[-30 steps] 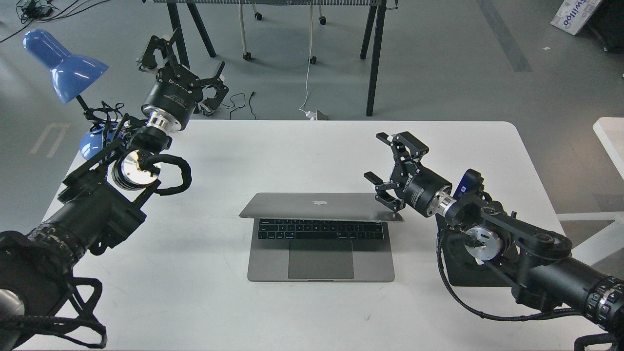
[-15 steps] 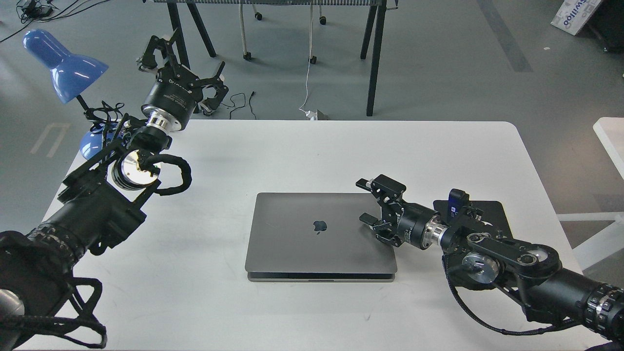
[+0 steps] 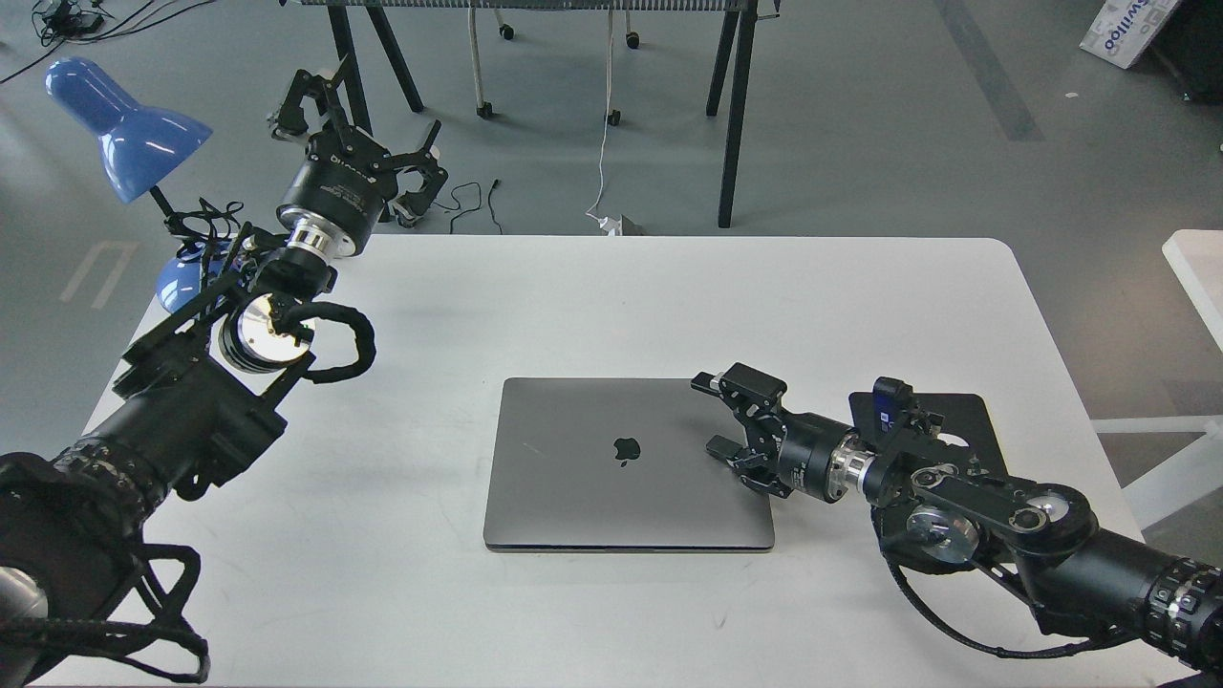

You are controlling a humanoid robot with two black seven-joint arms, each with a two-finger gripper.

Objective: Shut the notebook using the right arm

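The notebook lies shut and flat at the middle of the white table, lid up with the apple logo showing. My right gripper is open and empty, its fingers resting on or just over the lid's right edge. The right arm reaches in low from the right, with a small blue part near the wrist. My left gripper is open and empty, held high beyond the table's back left corner.
A blue desk lamp stands at the table's back left, beside my left arm. A black mouse pad lies under my right arm. Dark table legs and cables stand on the floor behind the table.
The notebook's lid went from half open, keys showing, to fully shut. My right gripper came down and forward with the lid, from above its right corner to its right edge. The left arm stayed still.
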